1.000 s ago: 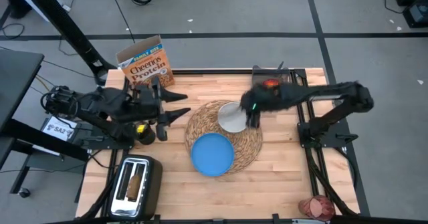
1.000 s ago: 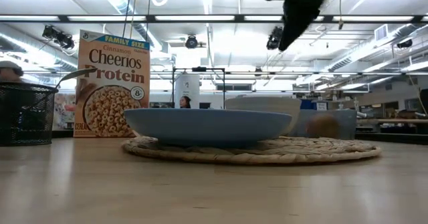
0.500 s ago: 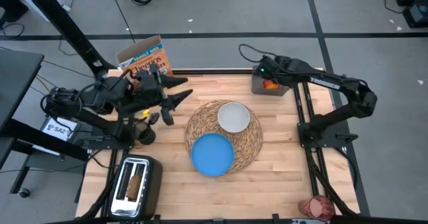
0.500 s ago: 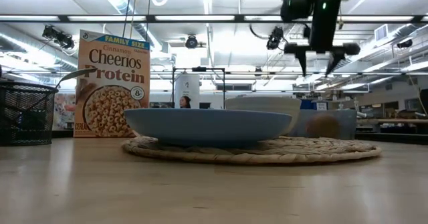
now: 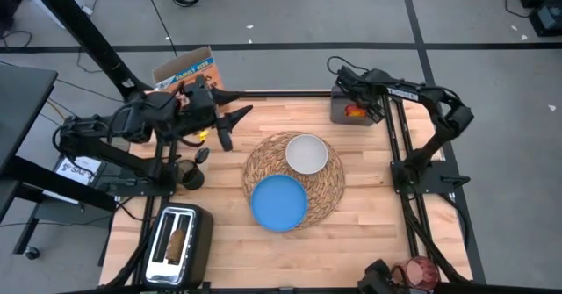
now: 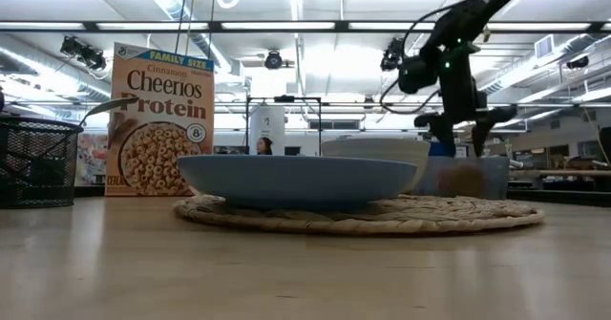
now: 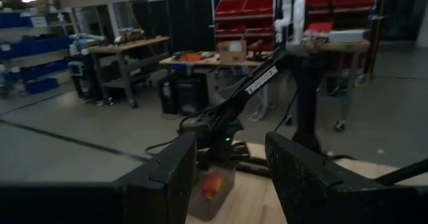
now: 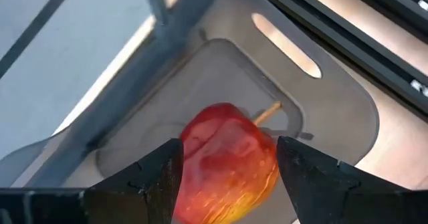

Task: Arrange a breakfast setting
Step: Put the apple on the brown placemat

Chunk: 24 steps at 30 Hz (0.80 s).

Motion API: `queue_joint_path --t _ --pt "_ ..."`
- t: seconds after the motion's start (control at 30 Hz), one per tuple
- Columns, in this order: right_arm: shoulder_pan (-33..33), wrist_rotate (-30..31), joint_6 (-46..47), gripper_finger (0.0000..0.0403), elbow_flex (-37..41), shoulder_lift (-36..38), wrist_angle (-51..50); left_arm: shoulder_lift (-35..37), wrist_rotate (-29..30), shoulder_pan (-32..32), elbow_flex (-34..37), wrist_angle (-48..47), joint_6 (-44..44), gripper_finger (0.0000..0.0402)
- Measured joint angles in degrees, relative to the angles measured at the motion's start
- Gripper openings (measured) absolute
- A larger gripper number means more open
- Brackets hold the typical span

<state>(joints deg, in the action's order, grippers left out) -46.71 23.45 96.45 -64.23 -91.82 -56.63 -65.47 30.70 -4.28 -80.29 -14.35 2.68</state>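
Right gripper (image 8: 227,177) hanging fingers spread either side of the red apple (image 8: 231,154) in the grey bin (image 8: 321,117) at the table's far right corner, so best dropped lower, centred, then squeezed gently below the stem, left gripper (image 5: 230,125) idling spread near the Cheerios box (image 5: 183,68).

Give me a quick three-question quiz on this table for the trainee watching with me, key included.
1. True or false: the white bowl sits on the woven mat beside the blue plate.
2. Where is the apple? A) on the plate B) in the grey bin at the table's far right corner C) in the toaster
3. Fill in: the right gripper hangs over the apple with its fingers open on ____ sides of it.

Key: 1 true; 2 B; 3 both.
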Motion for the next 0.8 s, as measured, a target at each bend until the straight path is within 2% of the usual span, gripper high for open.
queue_joint_path --t 0.2,0.43,0.6,0.8 --pt "-1.05 -0.69 1.03 0.0244 0.0 -4.35 1.54 0.0 0.06 3.18 0.0 -1.65 0.13 0.0185" --pt "0.37 -5.28 -2.81 0.0244 -0.05 -4.19 14.68 0.0 0.04 6.4 0.02 -2.23 2.5 0.0185" --pt "1.13 -4.43 4.74 0.0244 -0.22 -2.62 11.12 0.71 -0.62 8.4 0.02 -2.2 2.82 0.0185" --pt "-0.98 -7.66 8.75 0.0241 -0.2 -4.01 9.37 1.76 -2.31 9.86 0.02 -4.64 2.68 0.0185"
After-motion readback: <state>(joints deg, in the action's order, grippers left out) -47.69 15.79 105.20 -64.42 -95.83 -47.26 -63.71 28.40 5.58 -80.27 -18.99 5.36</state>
